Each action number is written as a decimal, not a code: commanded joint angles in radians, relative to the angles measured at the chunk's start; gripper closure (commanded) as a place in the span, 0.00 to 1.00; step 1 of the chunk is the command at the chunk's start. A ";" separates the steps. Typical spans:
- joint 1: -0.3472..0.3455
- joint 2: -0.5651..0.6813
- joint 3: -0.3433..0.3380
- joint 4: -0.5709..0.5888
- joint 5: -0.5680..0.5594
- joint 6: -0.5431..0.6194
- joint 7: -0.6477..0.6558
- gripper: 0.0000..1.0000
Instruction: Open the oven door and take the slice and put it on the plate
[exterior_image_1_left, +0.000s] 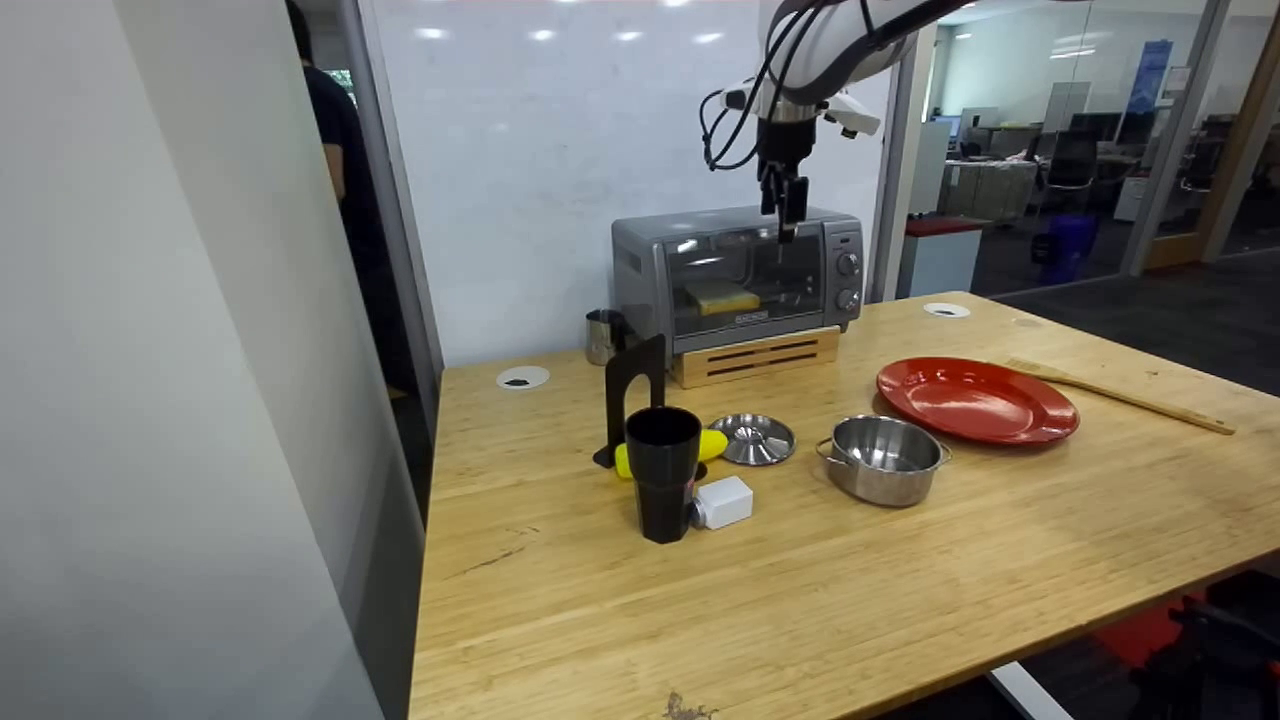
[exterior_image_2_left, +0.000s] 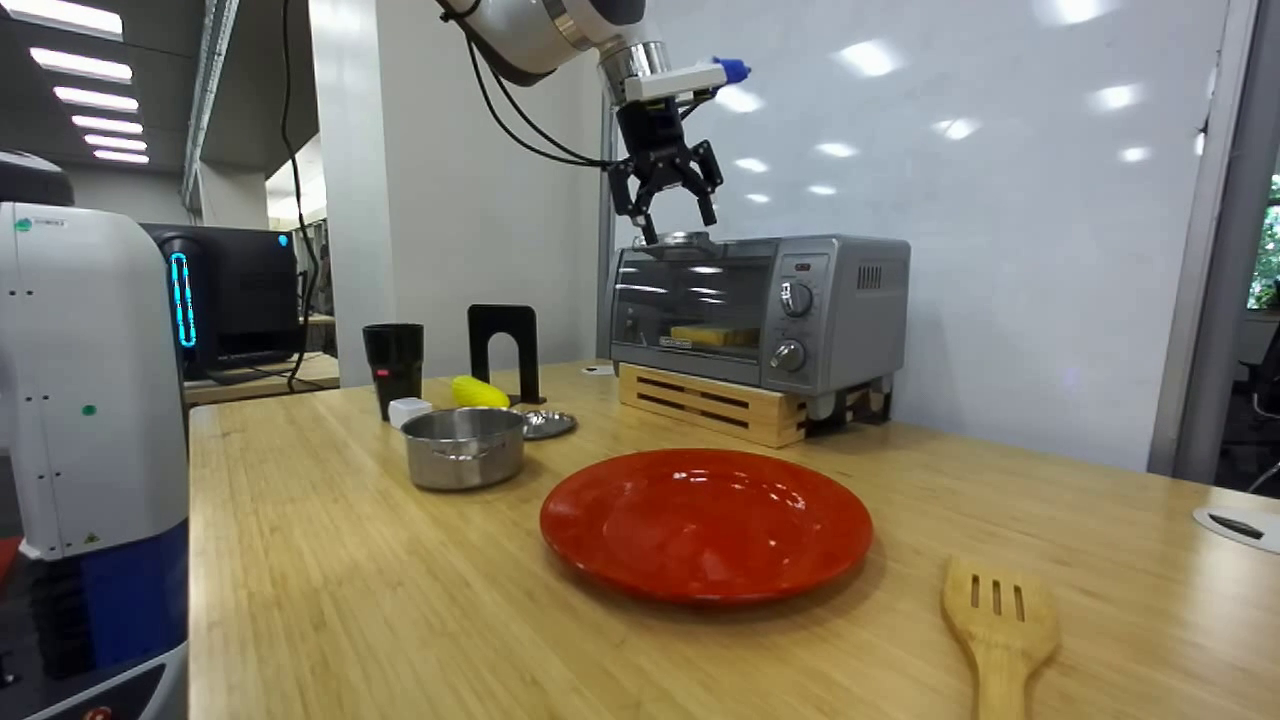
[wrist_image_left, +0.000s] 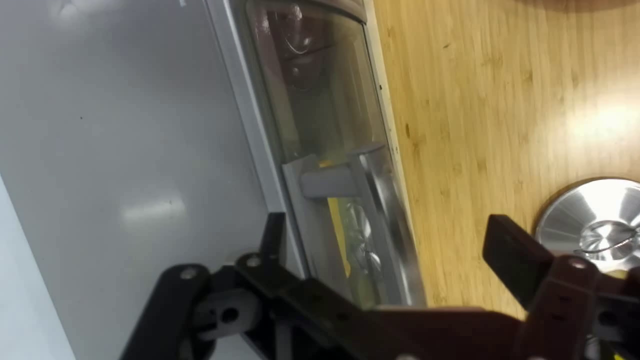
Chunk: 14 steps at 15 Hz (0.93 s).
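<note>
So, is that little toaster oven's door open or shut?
Shut. In both exterior views, the glass oven door stands upright across the front, in line with the knobbed control panel beside it.

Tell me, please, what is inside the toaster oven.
A yellow slice lies inside the toaster oven, visible through the closed oven door. Whatever is directly behind the slice is hidden, and reflections obscure parts of the interior.

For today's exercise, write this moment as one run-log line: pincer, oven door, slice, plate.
pincer: open, nothing held, near door handle | oven door: shut | slice: inside oven, untouched | plate: on table, without slice
</note>
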 joint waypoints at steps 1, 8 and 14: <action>-0.006 0.052 0.028 0.084 0.031 -0.056 -0.033 0.00; 0.008 0.050 0.046 0.070 0.024 -0.067 -0.013 0.20; 0.026 0.027 0.037 0.027 -0.002 -0.040 0.015 0.55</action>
